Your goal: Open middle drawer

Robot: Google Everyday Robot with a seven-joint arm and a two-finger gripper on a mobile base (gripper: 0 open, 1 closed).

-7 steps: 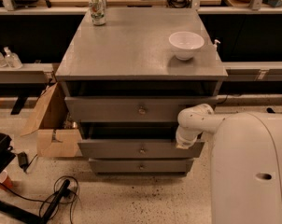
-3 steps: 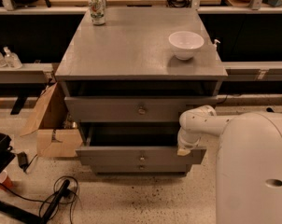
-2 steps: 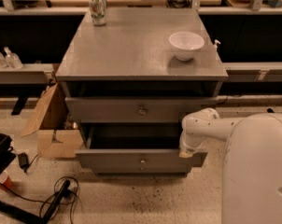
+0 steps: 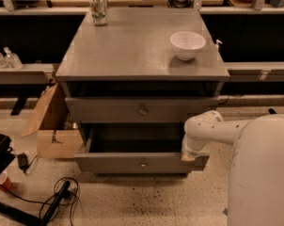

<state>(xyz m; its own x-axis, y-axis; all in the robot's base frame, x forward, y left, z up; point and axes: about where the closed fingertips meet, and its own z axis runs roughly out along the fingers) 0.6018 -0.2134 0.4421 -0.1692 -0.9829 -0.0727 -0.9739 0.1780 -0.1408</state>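
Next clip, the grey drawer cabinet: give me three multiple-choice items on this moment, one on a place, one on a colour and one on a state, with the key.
1. Where is the gripper?
A. down on the floor
B. at the right end of the front of the middle drawer
C. at the top drawer's knob

2. What colour is the bowl on the cabinet top?
A. white
B. red
C. black

3. What state is the middle drawer in?
A. shut flush
B. pulled out, with its interior showing
C. lifted out and set aside

Key:
1 B: the gripper sits against the drawer front's right corner.
2 A: the bowl is plain white against the grey top.
3 B: the drawer's front stands forward and its box is open to view.
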